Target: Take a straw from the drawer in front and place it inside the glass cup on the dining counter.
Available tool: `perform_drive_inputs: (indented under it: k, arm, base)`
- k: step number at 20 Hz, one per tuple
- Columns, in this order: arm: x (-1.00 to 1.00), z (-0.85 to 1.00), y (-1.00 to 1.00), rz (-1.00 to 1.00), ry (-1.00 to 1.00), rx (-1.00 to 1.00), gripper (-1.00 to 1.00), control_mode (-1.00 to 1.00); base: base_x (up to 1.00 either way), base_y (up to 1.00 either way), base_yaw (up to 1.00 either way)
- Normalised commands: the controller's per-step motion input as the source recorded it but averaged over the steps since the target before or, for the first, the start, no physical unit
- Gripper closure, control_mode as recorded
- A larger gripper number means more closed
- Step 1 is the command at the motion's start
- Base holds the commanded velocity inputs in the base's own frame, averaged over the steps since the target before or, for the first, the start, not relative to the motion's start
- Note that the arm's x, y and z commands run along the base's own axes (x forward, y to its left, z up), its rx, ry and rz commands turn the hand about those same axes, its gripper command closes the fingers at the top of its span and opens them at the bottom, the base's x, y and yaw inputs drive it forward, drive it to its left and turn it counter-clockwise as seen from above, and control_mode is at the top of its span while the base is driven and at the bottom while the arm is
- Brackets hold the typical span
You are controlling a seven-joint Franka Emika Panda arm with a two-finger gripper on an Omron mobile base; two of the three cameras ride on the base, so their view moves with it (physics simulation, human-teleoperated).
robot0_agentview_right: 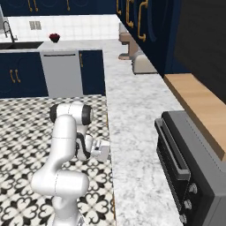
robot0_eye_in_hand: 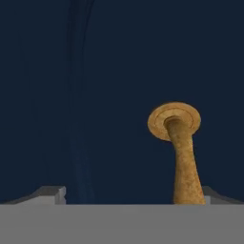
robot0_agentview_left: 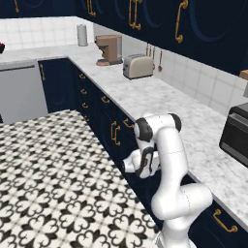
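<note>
The drawer's flat navy front (robot0_eye_in_hand: 95,95) is very close in the hand view. Its brass handle (robot0_eye_in_hand: 181,152) juts toward the camera, right of centre, with its round base plate on the navy panel. My gripper (robot0_eye_in_hand: 133,195) is open, and the handle stands between the two fingertips, nearer the right one (robot0_eye_in_hand: 215,195). In the base views my hand (robot0_agentview_right: 101,150) presses up to the cabinet front just under the marbled counter edge (robot0_agentview_left: 145,114), with the arm folded low. The straw, the glass cup and the dining counter are out of view.
On the wall counter stand a toaster (robot0_agentview_left: 137,66), a coffee machine (robot0_agentview_left: 109,49) and a dark oven (robot0_agentview_right: 190,167) close on the right. A wooden shelf (robot0_agentview_right: 198,101) hangs above the oven. Open patterned floor (robot0_agentview_left: 48,169) lies to the left of the arm.
</note>
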Motion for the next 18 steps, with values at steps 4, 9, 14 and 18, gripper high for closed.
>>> perform_drive_inputs:
  k: [4,9,14,18]
  arm:
    - [-0.01,-0.06,0.14,0.08,0.03,0.03,1.00,-1.00]
    - [-0.33,-0.01,0.67,0.09,0.00,0.02,1.00,-1.00]
    - [-0.52,0.00,0.97,0.12,0.01,0.06,1.00,-1.00]
    - [-0.51,0.00,1.00,0.13,0.09,0.13,1.00,-1.00]
  base:
    - [0.00,0.00,0.00]
    - [0.00,0.00,0.00]
    - [0.00,0.00,0.00]
    - [0.00,0.00,0.00]
